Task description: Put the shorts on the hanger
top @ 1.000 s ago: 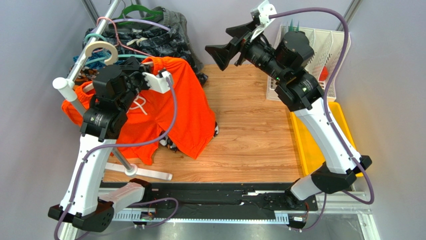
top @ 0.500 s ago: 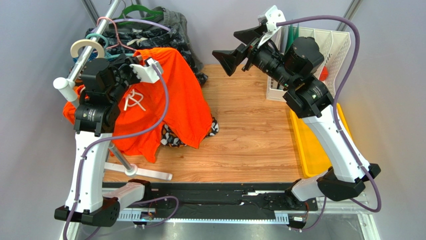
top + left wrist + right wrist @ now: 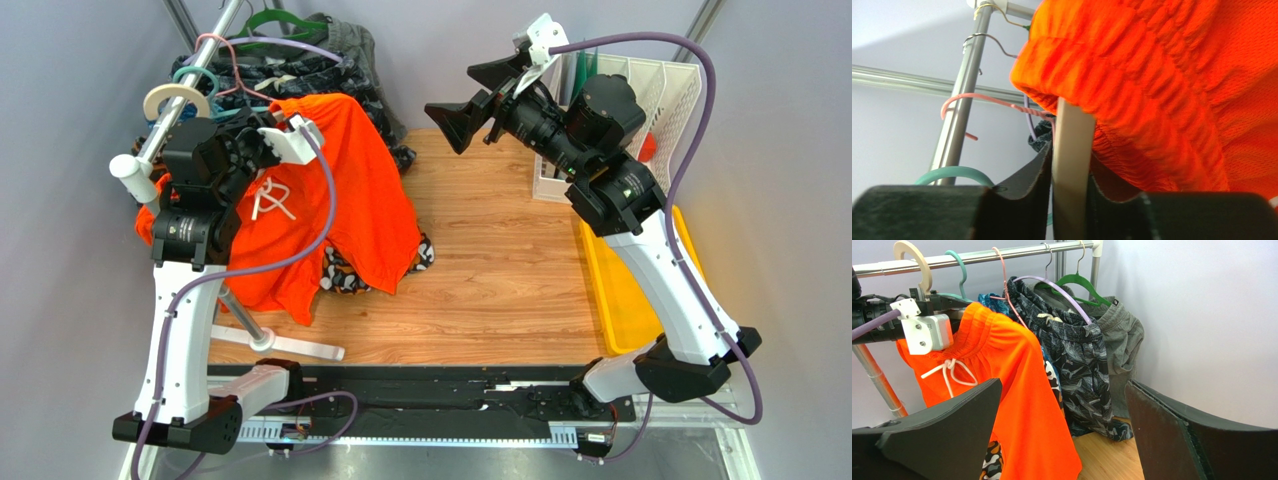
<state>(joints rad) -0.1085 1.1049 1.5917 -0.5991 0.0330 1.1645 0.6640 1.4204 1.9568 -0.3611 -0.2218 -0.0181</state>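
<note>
The orange-red shorts [image 3: 355,190] hang draped over the cream hanger [image 3: 172,97], white drawstring facing out. The hanger's thick hook curves over the metal rail [image 3: 200,55]. My left gripper [image 3: 260,135] is shut on the hanger's flat cream bar [image 3: 1072,170], just below the shorts' elastic waist [image 3: 1152,75]. My right gripper [image 3: 468,92] is open and empty, held in the air to the right of the shorts. The right wrist view shows the shorts [image 3: 1017,390] and the hook [image 3: 912,257] between and above its wide-apart jaws [image 3: 1062,385].
Teal [image 3: 959,265], pink, purple [image 3: 1062,292] and green [image 3: 1079,280] hangers share the rail, with dark patterned shorts [image 3: 1077,355] and grey shorts [image 3: 1122,335]. Camouflage shorts [image 3: 345,275] hang from the rail behind the orange-red shorts. A white basket [image 3: 650,90] and a yellow tray [image 3: 620,290] stand at the right. The rack base [image 3: 290,345] is at the front left.
My left arm has carried the hanger and shorts a little to the left. My right arm has drawn a little to the right, still open.
</note>
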